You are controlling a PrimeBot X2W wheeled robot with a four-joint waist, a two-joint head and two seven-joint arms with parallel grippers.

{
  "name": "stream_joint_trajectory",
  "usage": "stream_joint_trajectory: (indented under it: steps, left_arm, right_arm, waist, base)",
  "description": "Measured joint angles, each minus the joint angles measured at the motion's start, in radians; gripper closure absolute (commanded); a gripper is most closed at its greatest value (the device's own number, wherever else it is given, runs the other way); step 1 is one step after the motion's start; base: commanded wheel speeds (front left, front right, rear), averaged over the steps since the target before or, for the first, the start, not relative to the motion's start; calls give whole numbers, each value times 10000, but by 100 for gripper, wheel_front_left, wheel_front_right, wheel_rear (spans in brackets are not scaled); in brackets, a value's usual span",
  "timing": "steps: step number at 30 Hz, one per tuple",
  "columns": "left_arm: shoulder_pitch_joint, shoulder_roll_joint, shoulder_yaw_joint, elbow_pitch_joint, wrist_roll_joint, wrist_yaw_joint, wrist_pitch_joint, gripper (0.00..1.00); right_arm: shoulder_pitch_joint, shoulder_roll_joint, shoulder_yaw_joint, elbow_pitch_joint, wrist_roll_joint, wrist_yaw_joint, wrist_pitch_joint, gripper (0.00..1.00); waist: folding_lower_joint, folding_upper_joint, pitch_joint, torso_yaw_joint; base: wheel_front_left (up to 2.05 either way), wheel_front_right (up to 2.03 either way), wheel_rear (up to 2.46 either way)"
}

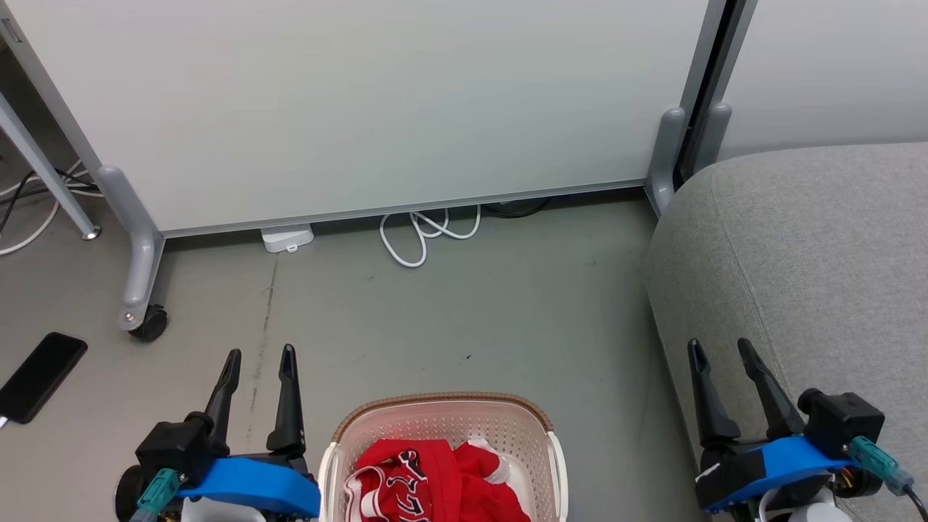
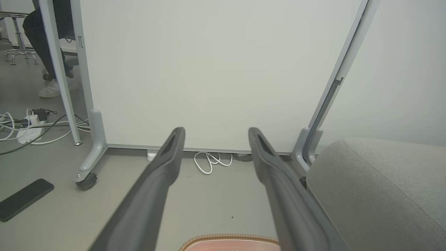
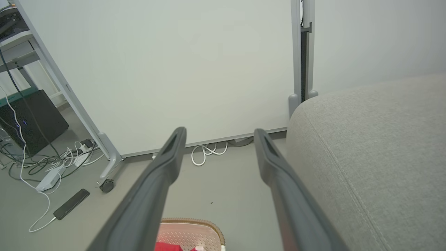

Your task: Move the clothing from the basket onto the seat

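From the head, the red clothes (image 1: 435, 478) are lying in the basket (image 1: 442, 399), just beside the left pincer (image 1: 261, 351); the right pincer (image 1: 719, 342) is hanging by the seat (image 1: 819, 254), farther off. Each wrist view is showing its fingers (image 2: 153, 188) standing wide apart, holding nothing, with the basket below.

White partition panel (image 1: 362, 109) on a castor (image 1: 148, 323), looped white cable (image 1: 424, 235) at its base, black phone (image 1: 40, 375) flat on the grey floor (image 1: 471, 319), person's white shoe (image 2: 52, 89) beyond the panel.
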Motion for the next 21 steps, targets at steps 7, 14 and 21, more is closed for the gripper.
stream_joint_trajectory:
  steps: [7, 14, 21]
  left_arm:
    - [0, -35, -19, 63, 393, -73, -144, 0]
    - [1, -92, -19, 79, 874, -75, -288, 0]
    - [5, -142, -35, 173, 1296, -121, -412, 0]
  right_arm:
    - [-29, -6, 12, 79, -481, 0, -144, 0]
    - [-45, -13, 56, 100, -997, 2, -272, 0]
    - [-44, -17, 56, 117, -1509, 2, -393, 0]
  waist:
    - [0, 0, -24, 23]
    - [0, 1, -53, 31]
    - [0, 0, -78, 44]
  base:
    - [0, 0, 0]
    - [0, 0, 0]
    - [0, 0, 0]
